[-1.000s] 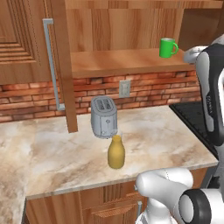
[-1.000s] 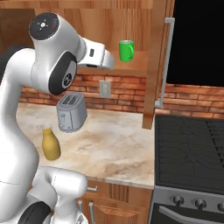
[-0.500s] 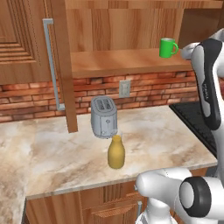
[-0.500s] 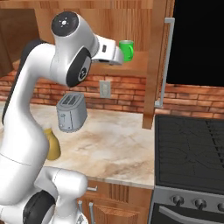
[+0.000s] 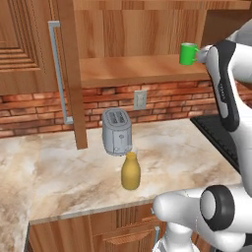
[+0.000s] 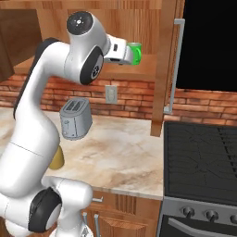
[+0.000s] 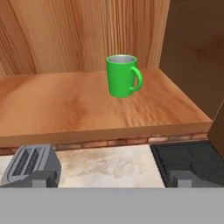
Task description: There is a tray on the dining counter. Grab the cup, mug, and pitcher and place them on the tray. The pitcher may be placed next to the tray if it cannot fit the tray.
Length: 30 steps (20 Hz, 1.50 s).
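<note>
The gripper (image 6: 130, 53) is raised to shelf height, pointing at the one green mug (image 7: 122, 75). In the hand view its two tips (image 7: 38, 182) rise at the bottom edge, well apart, with nothing between them: the jaws stand open. The mug sits upright on a wooden shelf (image 7: 65, 109), at about 12 o'clock from the tips and apart from them, its loop handle turned toward 3 o'clock, its inside grey.

In the left base view the mug (image 5: 187, 53) stands near the shelf's right end, just beside the arm's white wrist. In the right base view it (image 6: 135, 52) shows just past the hand, partly covered by it.

Below the shelf runs a brick backsplash with one wall outlet (image 5: 140, 100). One grey toaster (image 5: 117, 131), two slots on top, stands on the marbled counter (image 5: 44, 172). One mustard pitcher (image 5: 130, 171) stands upright just in front of the toaster, at 6 o'clock from it, near the counter's front edge. In the right base view, the pitcher (image 6: 57, 159) peeks out from behind the arm's lower link.

One black stove (image 6: 203, 152) adjoins the counter at 3 o'clock. One tall cabinet door with a long grey handle (image 5: 59, 74) hangs at 9 o'clock of the shelf.
</note>
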Motion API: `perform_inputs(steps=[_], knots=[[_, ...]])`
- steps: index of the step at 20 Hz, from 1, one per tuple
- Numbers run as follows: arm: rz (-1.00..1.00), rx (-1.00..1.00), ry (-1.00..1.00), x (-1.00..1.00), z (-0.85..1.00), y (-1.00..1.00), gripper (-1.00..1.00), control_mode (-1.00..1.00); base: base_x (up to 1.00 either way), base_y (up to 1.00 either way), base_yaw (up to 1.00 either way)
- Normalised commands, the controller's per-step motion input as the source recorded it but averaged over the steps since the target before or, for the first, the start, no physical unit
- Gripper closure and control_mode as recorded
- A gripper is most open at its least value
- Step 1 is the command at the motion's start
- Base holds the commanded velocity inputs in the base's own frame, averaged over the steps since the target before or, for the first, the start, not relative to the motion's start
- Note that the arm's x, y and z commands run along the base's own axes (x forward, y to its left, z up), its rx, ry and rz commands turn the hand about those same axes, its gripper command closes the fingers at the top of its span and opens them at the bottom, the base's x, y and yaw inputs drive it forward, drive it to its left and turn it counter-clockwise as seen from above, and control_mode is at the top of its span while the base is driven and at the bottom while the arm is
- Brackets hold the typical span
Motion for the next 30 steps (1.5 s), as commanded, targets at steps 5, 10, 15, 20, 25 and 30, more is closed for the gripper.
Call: perform_inputs(steps=[5, 10, 15, 20, 25, 30], knots=[[0.02, 0.00, 0.00, 0.38, -0.09, -0.12, -1.00, -1.00, 0.00, 0.00, 0.00], [0.02, 0.00, 0.00, 0.36, -0.08, -0.16, -1.00, -1.00, 0.00, 0.00, 0.00], [0.01, 0.00, 0.00, 0.31, -0.08, -0.06, -1.00, -1.00, 0.00, 0.00, 0.00], [0.01, 0.00, 0.00, 0.30, -0.02, -0.11, -1.00, -1.00, 0.00, 0.00, 0.00], [0.01, 0.00, 0.00, 0.28, -0.02, -0.13, -1.00, -1.00, 0.00, 0.00, 0.00], [0.01, 0.00, 0.00, 0.30, 0.00, -0.07, -1.00, -1.00, 0.00, 0.00, 0.00]])
